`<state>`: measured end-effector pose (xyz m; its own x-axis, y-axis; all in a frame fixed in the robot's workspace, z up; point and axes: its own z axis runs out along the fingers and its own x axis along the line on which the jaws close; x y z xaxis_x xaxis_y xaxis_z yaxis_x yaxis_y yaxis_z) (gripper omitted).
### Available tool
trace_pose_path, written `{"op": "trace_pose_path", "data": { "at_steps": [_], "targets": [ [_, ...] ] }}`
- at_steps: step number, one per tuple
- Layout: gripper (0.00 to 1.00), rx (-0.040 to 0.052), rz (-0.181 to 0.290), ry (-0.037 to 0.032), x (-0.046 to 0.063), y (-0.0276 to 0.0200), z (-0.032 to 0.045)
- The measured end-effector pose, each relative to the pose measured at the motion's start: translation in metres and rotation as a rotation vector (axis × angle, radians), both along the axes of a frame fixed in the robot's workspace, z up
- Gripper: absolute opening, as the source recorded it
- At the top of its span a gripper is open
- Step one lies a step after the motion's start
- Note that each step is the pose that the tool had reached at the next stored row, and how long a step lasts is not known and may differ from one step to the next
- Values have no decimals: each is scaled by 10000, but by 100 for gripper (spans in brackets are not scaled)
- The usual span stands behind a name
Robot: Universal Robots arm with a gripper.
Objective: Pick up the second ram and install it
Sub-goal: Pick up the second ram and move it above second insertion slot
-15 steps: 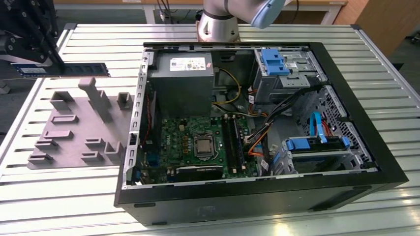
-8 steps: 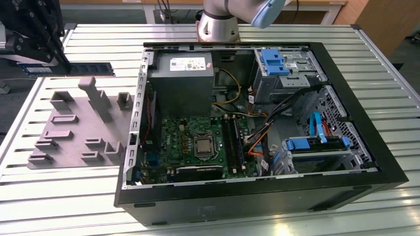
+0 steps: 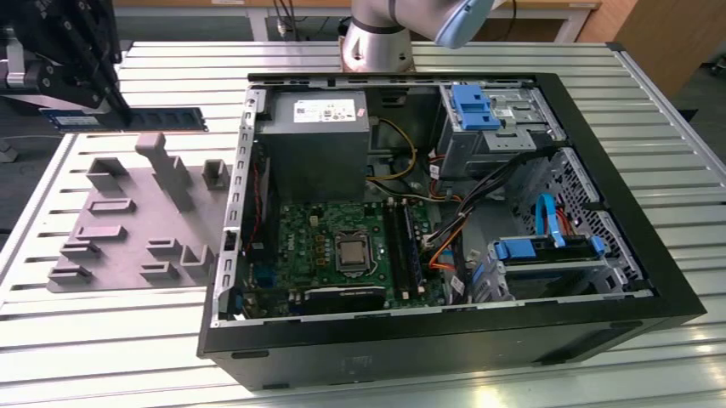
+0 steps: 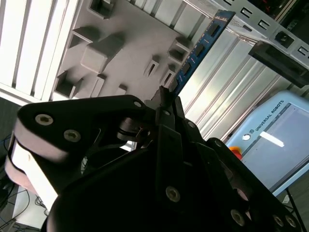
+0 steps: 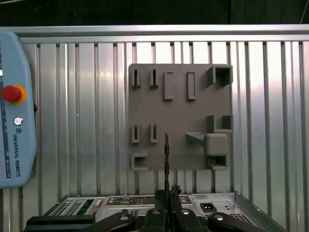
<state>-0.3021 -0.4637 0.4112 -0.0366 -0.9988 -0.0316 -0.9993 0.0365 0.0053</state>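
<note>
The second ram [image 3: 142, 119] is a long blue-green stick, held level in the air above the slatted table, beyond the far edge of the grey holder plate [image 3: 125, 225]. My black gripper [image 3: 93, 109] is shut on the middle of it, at the exterior view's upper left. In the second wrist view the ram [image 4: 200, 46] runs out from the gripper [image 4: 166, 101] over the plate. In the first wrist view the ram [image 5: 166, 154] shows edge-on above the gripper [image 5: 166, 193]. The memory slots [image 3: 405, 246] lie on the green motherboard [image 3: 329, 238] inside the open case.
The open black computer case [image 3: 454, 340] lies on its side at the exterior view's right, with a power supply [image 3: 318, 136], blue drive brackets [image 3: 471, 106] and cables. The grey plate has upright posts [image 3: 159, 166]. A teach pendant [image 5: 14, 111] with a red button rests beside the table.
</note>
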Motion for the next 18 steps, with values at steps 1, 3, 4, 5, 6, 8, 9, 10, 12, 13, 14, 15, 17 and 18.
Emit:
{"op": "trace_pose_path", "data": {
  "at_steps": [1,3,4,5,6,8,9,10,12,13,14,15,17,18],
  "targets": [
    [14,1,0,-1,9,0,-1],
    [14,1,0,-1,26,0,-1],
    [14,1,0,-1,36,0,-1],
    [14,1,0,0,46,0,-1],
    [14,1,0,0,55,0,-1],
    [14,1,1,-1,73,0,-1],
    [14,1,0,0,81,0,0],
    [14,0,0,-1,89,0,-1],
    [14,1,0,-1,106,0,0],
    [14,0,0,0,115,0,0],
    [14,1,1,-1,123,0,-1],
    [14,0,0,0,132,0,0],
    [14,0,0,-1,150,0,-1],
    [14,1,0,-1,160,0,-1]
  ]
}}
